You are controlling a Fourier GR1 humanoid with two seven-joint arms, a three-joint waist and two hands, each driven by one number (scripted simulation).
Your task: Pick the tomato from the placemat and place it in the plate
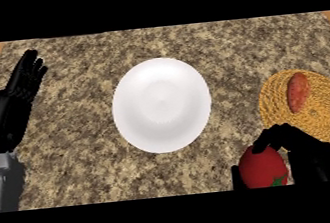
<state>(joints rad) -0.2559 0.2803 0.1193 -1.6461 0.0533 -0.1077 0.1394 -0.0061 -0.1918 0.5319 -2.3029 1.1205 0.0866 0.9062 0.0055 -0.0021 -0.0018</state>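
Note:
A red tomato (263, 168) with a green stem sits in my right hand (313, 157) at the lower right, fingers curled over its top and right side, thumb at its left. It is held off the left edge of the woven yellow placemat (324, 113). The white plate (161, 105) lies in the middle of the counter, up and to the left of the tomato, with nothing on it. My left hand (23, 79) rests open at the far left, fingers up.
An orange-red sausage-shaped item (297, 92) lies on the placemat's upper part. The counter is speckled granite (91, 156), with wooden strips at the top left and top right corners.

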